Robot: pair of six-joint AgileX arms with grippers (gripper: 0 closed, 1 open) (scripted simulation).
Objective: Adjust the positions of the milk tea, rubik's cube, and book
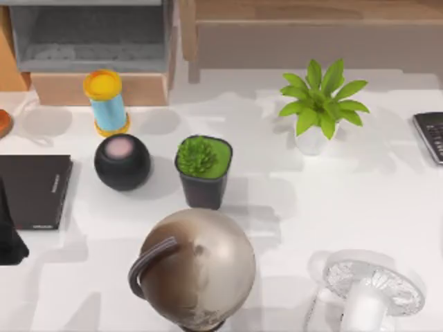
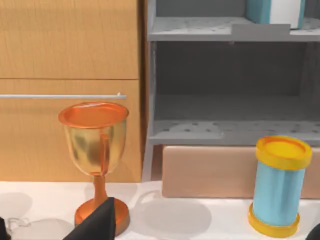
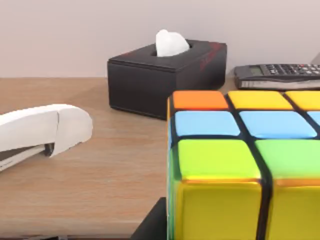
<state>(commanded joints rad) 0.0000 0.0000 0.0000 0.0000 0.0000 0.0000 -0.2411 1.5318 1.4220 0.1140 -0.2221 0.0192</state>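
Observation:
The milk tea [image 1: 106, 102] [image 2: 279, 186], a light blue cup with a yellow lid, stands upright on the white table in front of the grey shelf unit. The teal book [image 2: 258, 10] stands on that unit's upper shelf, with just its lower part in sight. The rubik's cube [image 3: 240, 165] looms very close in the right wrist view, resting by a wooden surface, and a dark part of my right gripper [image 3: 150, 227] sits at its near lower corner. My left gripper [image 1: 10, 238] is parked at the table's left edge, well short of the milk tea.
A black speaker [image 1: 122, 162], a black-potted plant [image 1: 203, 169], a globe [image 1: 194, 266], a fan [image 1: 370, 290], a leafy plant [image 1: 320, 104], a flat black book [image 1: 34, 190] and a calculator [image 1: 430, 135] share the table. A gold goblet [image 2: 95, 145] stands left of the milk tea. A tissue box [image 3: 165, 75] and stapler [image 3: 45, 127] lie beyond the cube.

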